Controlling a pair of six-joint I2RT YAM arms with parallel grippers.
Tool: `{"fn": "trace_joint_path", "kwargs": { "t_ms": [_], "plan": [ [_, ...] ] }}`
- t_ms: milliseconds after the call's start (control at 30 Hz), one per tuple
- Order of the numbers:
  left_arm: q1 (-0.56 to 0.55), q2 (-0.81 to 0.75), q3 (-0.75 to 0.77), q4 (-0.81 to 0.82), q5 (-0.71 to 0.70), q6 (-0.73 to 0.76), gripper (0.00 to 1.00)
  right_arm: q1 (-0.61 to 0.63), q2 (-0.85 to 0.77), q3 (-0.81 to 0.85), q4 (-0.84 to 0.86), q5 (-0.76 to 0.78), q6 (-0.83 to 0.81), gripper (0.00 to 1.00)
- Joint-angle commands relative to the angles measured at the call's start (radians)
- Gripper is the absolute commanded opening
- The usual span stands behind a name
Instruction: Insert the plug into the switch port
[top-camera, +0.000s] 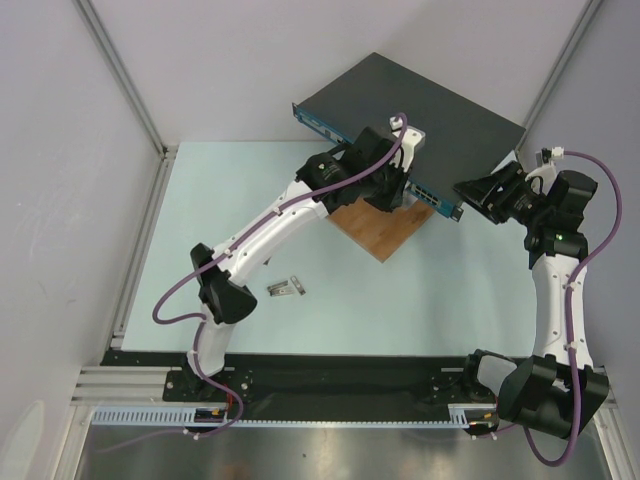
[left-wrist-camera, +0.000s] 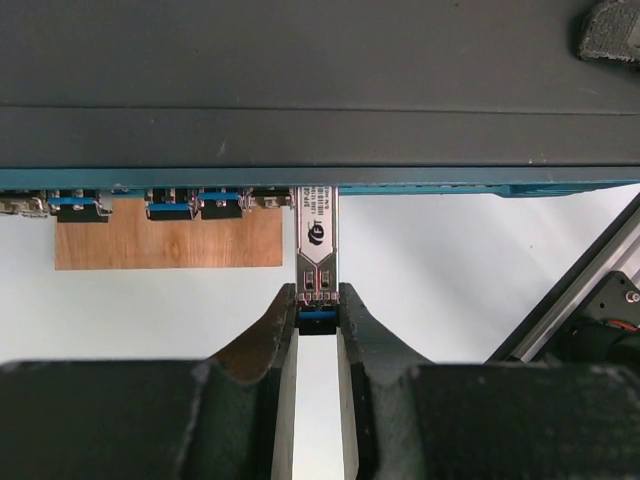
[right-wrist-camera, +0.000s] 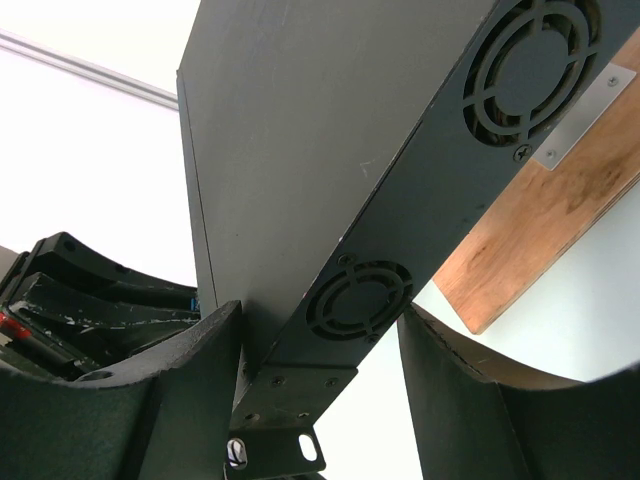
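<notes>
The switch (top-camera: 420, 105) is a flat dark grey box at the back, its blue front strip (top-camera: 425, 190) facing my left arm. My left gripper (top-camera: 388, 192) is right at that strip. In the left wrist view it (left-wrist-camera: 318, 305) is shut on the rear end of the silver plug (left-wrist-camera: 318, 235). The plug's far end meets the strip's row of sockets (left-wrist-camera: 220, 200); how deep it sits cannot be told. My right gripper (top-camera: 478, 195) holds the switch's right front corner. In the right wrist view its fingers (right-wrist-camera: 190, 380) straddle the switch's fan side (right-wrist-camera: 360, 300) and press on it.
A brown wooden board (top-camera: 378, 228) lies under the switch's front edge and also shows in the left wrist view (left-wrist-camera: 170, 235). More small silver plugs lie on the pale table near the left arm's elbow. Aluminium frame rails (top-camera: 140, 250) border the table.
</notes>
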Motion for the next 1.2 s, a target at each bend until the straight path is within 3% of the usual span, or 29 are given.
{"fn": "trace_joint_path", "kwargs": {
  "t_ms": [0, 367, 633, 1033, 1167],
  "plan": [
    [0.013, 0.016, 0.065, 0.222, -0.008, 0.028, 0.01, 0.096, 0.021, 0.0, 0.086, -0.058, -0.058, 0.0],
    [-0.001, 0.04, 0.084, 0.314, 0.002, 0.045, 0.02, 0.111, 0.032, 0.006, 0.089, -0.057, -0.06, 0.0],
    [0.001, 0.001, 0.048, 0.325, 0.035, 0.085, 0.35, 0.108, 0.038, 0.023, 0.074, -0.055, -0.076, 0.0],
    [0.028, -0.266, -0.272, 0.194, 0.071, 0.184, 0.36, 0.074, 0.057, 0.037, 0.086, -0.073, -0.07, 0.0],
    [0.028, -0.297, -0.315, 0.223, 0.084, 0.198, 0.3, 0.071, 0.058, 0.032, 0.094, -0.075, -0.067, 0.0]
  ]
}}
